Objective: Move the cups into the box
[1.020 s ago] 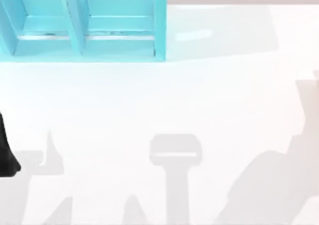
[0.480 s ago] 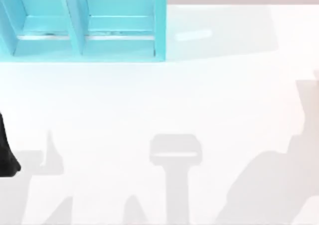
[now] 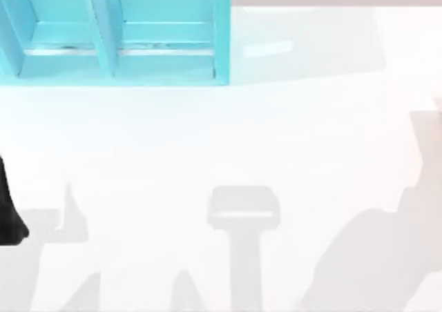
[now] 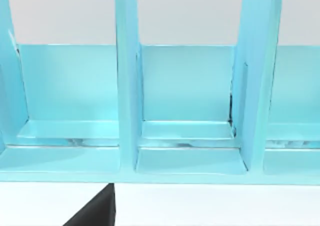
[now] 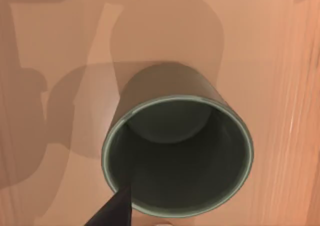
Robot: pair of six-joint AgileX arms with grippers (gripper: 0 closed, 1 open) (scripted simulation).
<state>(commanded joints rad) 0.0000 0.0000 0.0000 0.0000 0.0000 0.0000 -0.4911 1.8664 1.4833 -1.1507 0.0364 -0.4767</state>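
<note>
White tabletop [image 3: 221,139] fills most of my overhead picture, crossed along its near edge by grey shadows of the arms and the camera mast. At the near left edge I see a black wedge of my left arm [image 3: 8,212]; its fingers lie outside the picture, so I cannot tell whether that gripper is spread or pressed together. From the left wrist camera a dark finger tip [image 4: 95,211] juts over the white surface, just in front of the box's lip. My right wrist camera looks straight down into the wide, plain dark olive-grey cylindrical cup [image 5: 177,153], which stands upright with its mouth open on a surface lit a warm tan, its shadow thrown away behind it. One dark fingertip [image 5: 114,210] of the right gripper crosses the cup's rim and seems to reach inside the wall; the other finger is out of sight, so I cannot tell whether this gripper is pinching the cup or merely spread around it. Farther back, at the far left of the table, sits the turquoise box [image 3: 221,32] with its upright dividers splitting it into open compartments; the left wrist camera faces three of these bays [image 4: 187,158], each showing a bare floor and a small raised step at the back.
</note>
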